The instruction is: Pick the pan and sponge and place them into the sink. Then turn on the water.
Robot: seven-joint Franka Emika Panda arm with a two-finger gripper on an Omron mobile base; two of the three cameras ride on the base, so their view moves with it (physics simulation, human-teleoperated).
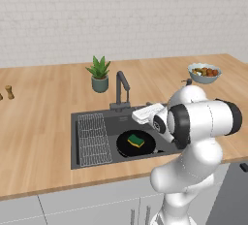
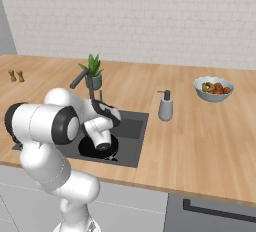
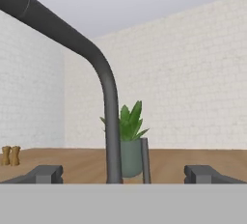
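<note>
Pincer [image 3: 123, 174] open over wooden counter [image 1: 43, 122], brick wall [image 1: 121, 15].

You are seeing the arm covering the sink's [image 1: 92, 117] right end in the left base view, and from the right it is hiding part of the pan [image 2: 88, 148] beside the faucet [image 2: 83, 80]. The hand view's top edge is cutting off the faucet's spout, and its base (behind the grey band) is staying unreadable.
</note>
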